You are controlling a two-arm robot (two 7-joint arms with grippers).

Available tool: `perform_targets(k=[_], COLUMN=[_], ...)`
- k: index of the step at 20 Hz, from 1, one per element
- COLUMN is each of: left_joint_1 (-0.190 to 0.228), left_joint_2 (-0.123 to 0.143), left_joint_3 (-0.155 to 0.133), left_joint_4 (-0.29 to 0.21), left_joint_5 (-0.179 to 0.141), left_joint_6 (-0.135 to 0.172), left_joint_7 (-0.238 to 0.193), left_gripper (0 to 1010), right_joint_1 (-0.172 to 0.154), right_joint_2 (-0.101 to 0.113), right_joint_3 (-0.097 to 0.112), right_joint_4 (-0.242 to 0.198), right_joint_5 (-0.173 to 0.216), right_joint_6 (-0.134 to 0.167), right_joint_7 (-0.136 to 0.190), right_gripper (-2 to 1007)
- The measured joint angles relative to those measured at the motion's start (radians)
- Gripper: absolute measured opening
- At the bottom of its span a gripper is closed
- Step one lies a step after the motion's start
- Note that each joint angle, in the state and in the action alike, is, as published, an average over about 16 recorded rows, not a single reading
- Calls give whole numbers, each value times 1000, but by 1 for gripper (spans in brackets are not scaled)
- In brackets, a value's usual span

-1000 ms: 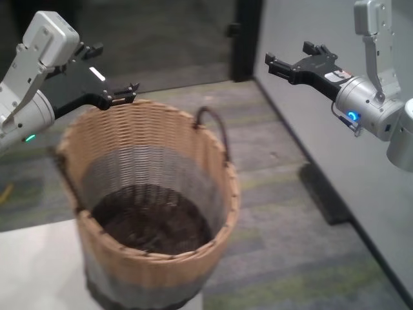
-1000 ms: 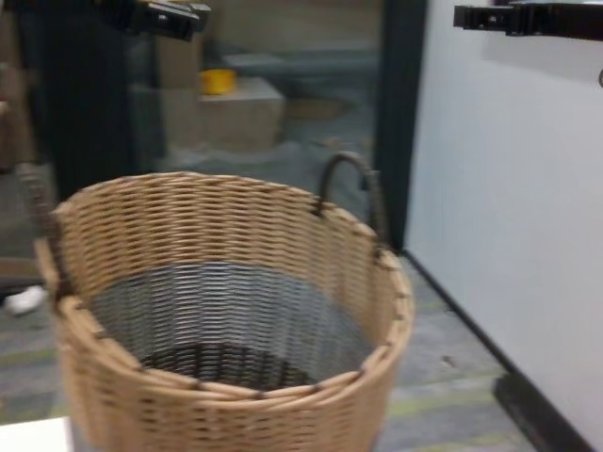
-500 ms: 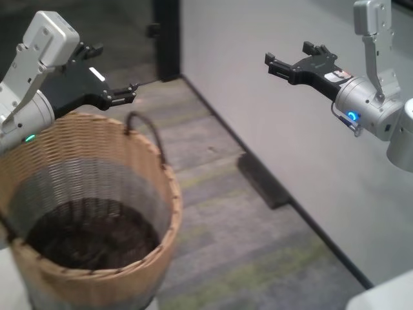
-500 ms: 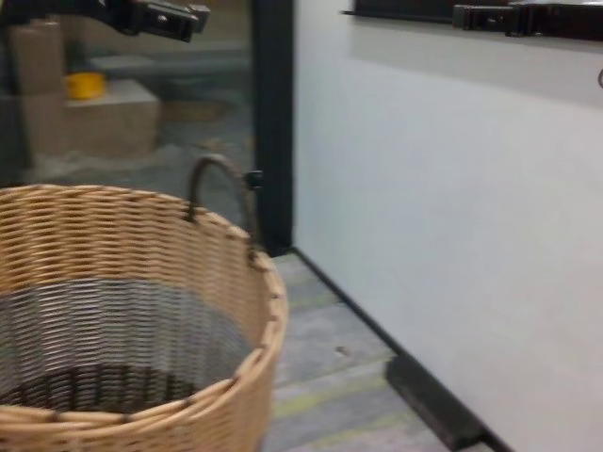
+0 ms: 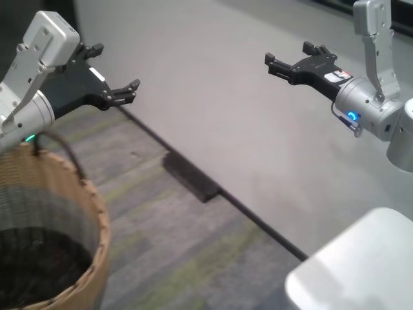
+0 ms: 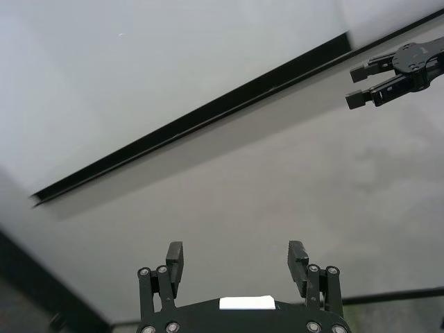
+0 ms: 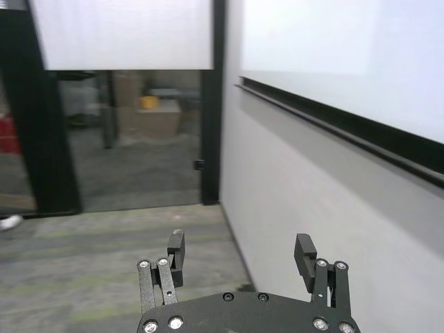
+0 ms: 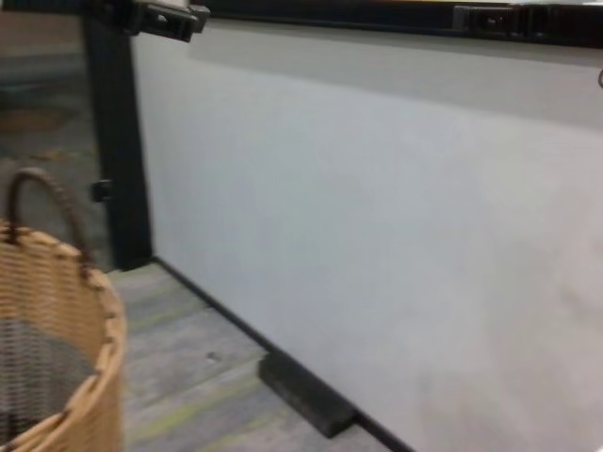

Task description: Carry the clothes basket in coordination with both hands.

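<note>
At the far left of the head view, the clothes basket [image 5: 45,219] stands low and partly cut off by the frame edge, its tan rim curving above a grey band and dark bottom, one dark loop handle [image 5: 61,152] rising from the rim. Above the basket and clear of it hangs the left claw [image 5: 126,92], its black fingers spread apart with nothing between them. To the basket's right runs striped grey carpet [image 5: 168,239] up to a pale wall [image 5: 213,110], with a dark block [image 5: 191,175] at the wall's foot. Well to the right of the basket, high against the wall, the right claw [image 5: 284,61] is likewise spread wide and empty. Below it, a white worktop [image 5: 361,271] corner shows.
</note>
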Motion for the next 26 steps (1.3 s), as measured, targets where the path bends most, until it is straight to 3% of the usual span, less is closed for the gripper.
perform_targets(k=[26], left_joint_1=[0], left_joint_2=[0], left_joint_3=[0], left_joint_4=[0], left_joint_5=[0], left_joint_6=[1], left_joint_7=[0], left_gripper=[1002], right_joint_1=[0], right_joint_2=[0], right_joint_3=[0], right_joint_4=[0], right_joint_5=[-1], right_joint_6=[0], right_joint_7=[0], right_gripper=[1005])
